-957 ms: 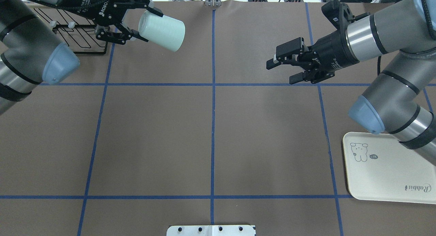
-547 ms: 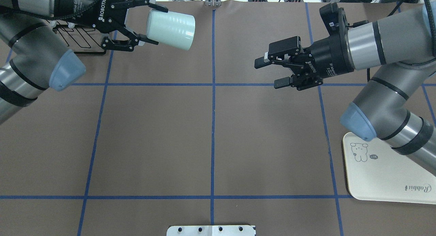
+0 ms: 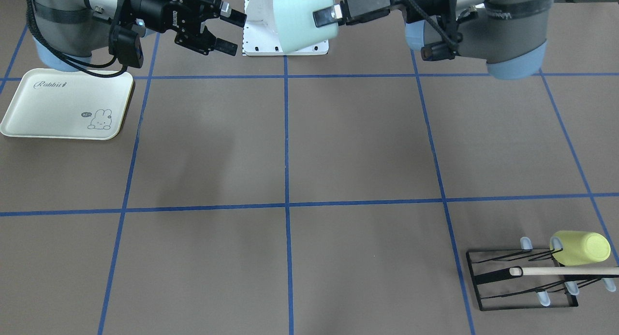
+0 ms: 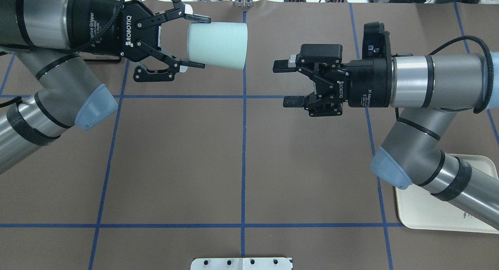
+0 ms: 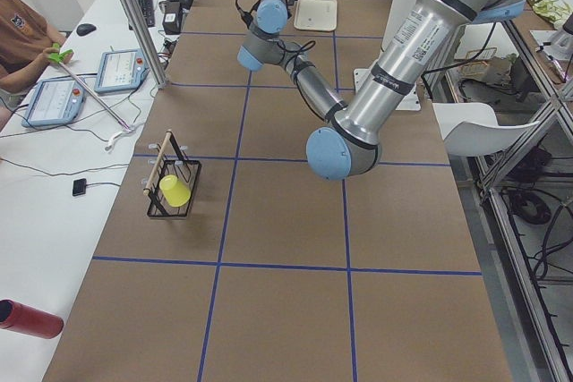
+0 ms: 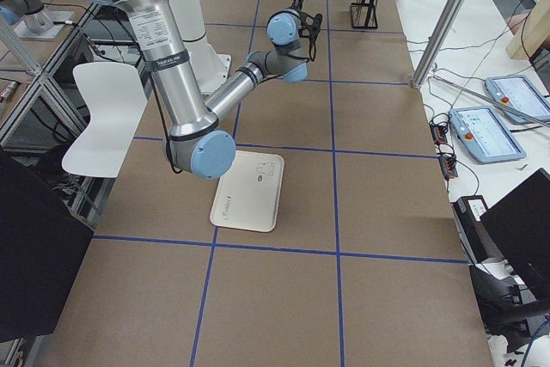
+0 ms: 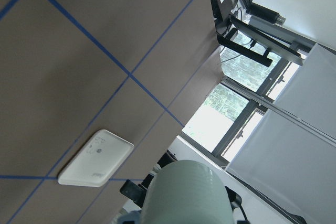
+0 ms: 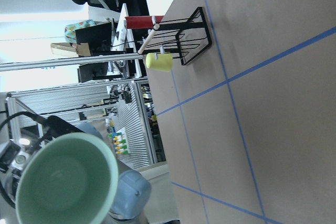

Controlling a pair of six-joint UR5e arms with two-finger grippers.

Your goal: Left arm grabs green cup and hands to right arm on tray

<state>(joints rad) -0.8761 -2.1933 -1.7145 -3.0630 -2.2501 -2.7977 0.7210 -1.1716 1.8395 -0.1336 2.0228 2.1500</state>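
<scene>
gap between green cup (image 4: 217, 46) and right gripper (image 4: 280, 84) narrowed.

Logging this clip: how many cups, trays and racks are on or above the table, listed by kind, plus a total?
Cups: 2 (pale mint-green plastic cup, held in the left gripper; yellow-green plastic cup)
Trays: 1 (cream rectangular plastic tray)
Racks: 1 (black wire rack)
Total: 4

Smooth plastic green cup (image 4: 218, 46), matt cream plastic tray (image 3: 58, 113)
</scene>
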